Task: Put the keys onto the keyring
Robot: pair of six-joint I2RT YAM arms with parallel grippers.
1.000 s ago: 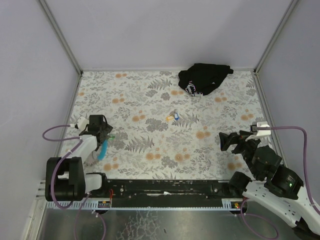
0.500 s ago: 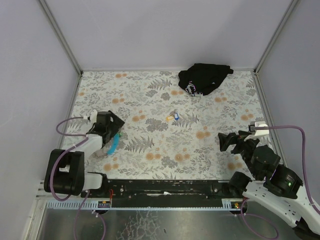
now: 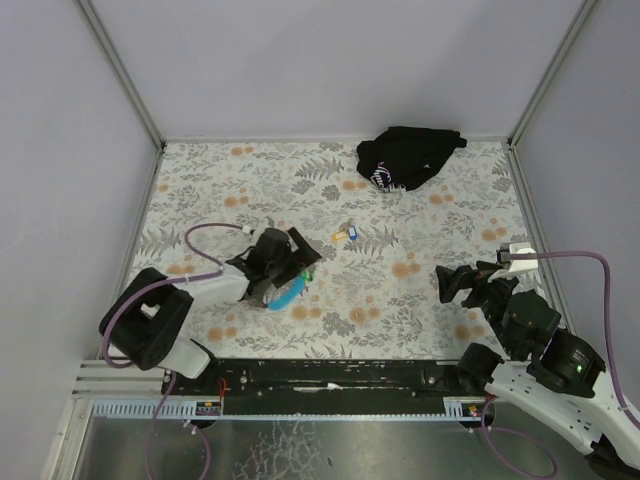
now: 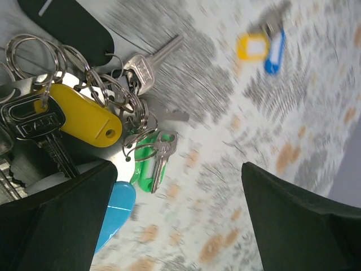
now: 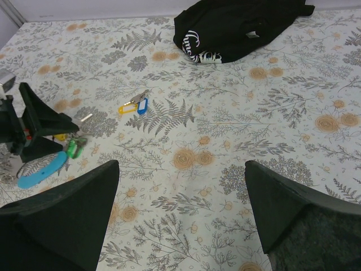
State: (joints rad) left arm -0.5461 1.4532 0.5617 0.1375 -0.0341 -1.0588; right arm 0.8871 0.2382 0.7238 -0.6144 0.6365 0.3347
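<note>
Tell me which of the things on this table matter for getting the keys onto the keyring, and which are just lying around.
For the job:
- keys with blue and yellow tags, mid-table
- keyring on its blue strap, by the left hand

Just lying about:
- black cloth bundle at the far edge

Table covering (image 3: 430, 225): pale, printed with grey ferns and orange blossoms, laid flat.
Black cloth bundle (image 3: 408, 157): one, crumpled, lay on the far right part of the covering, close to the back. White print showed on its near fold, possibly lettering, too small to read.
Walls (image 3: 330, 60): plain lavender-grey, on three sides.
Corner posts (image 3: 120, 75): metal, two, rose from the far corners.
</note>
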